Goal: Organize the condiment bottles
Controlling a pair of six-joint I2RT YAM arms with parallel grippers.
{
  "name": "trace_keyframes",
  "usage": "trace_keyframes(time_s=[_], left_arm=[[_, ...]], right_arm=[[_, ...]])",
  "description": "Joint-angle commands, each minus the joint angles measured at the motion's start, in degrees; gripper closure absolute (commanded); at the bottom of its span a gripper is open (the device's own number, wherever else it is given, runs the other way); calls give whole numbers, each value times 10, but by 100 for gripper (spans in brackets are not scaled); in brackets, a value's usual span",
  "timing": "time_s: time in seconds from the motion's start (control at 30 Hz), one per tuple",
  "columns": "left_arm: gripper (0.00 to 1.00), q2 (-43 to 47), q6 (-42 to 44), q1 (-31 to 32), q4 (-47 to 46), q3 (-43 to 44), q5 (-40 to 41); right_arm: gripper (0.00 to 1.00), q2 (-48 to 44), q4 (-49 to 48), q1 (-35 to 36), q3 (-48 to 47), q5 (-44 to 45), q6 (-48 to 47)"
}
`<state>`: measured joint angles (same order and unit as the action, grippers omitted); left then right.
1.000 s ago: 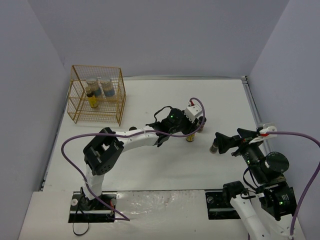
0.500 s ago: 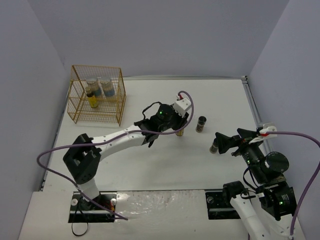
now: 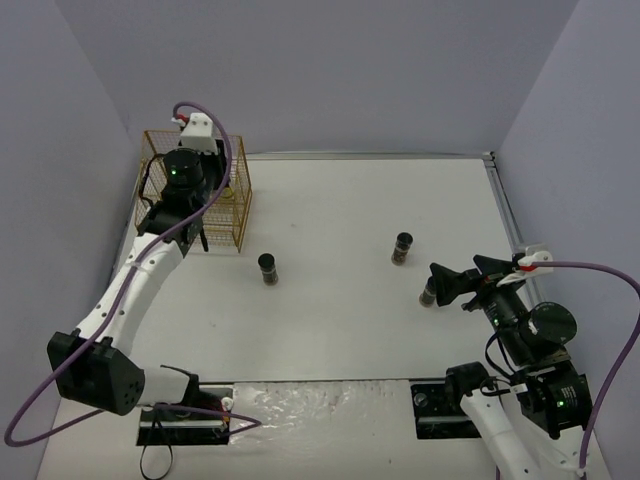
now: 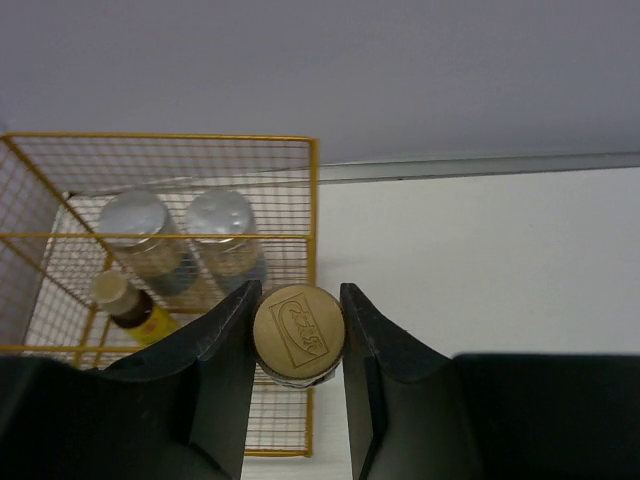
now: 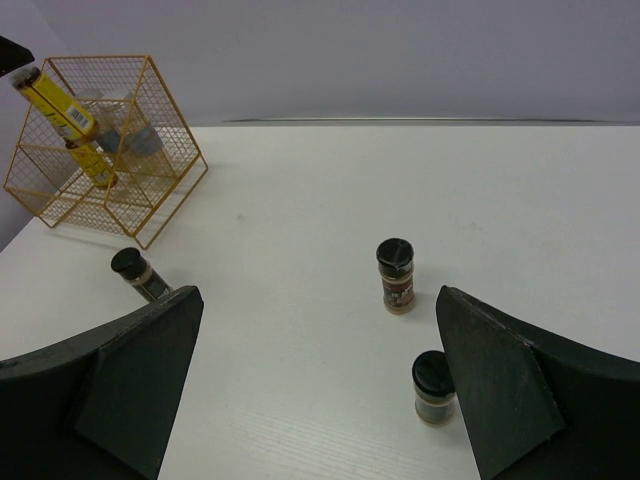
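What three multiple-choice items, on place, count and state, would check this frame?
1. The left hand is: A) over the gold wire rack; B) down at its own base; C) by the right wall.
2. Black-lidded jars standing on the table: A) one; B) three; C) five.
3. The right hand is: A) shut on a jar; B) shut, empty; C) open, empty.
Answers: 1 A, the rack shows just behind its held bottle; 2 B, three stand apart; 3 C, its jaws stand wide, nothing between.

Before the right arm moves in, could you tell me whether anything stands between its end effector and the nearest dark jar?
Nothing visible does: the open right end effector faces the nearest dark jar directly; another dark jar stands beyond it.
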<state>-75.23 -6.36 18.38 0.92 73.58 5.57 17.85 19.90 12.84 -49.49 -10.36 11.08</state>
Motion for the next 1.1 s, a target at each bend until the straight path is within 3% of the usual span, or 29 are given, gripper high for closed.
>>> trace_keyframes(time_s=[0.0,0.27,0.77,1.07], left_arm=[[100,11,-11,-65,-36,53,-7],[100,-50,-5,-149,-86,81,-31],[100,-136,-18,-172,-141,80,-52],[84,-169,-31,-171,-179,8,-55]], right_arm=[[0,20,-66,3,4,-8,3],[0,20,-66,2,4,-8,1],[0,24,-69,2,8,-9,8],[0,32,-79,3,13,-12,10]])
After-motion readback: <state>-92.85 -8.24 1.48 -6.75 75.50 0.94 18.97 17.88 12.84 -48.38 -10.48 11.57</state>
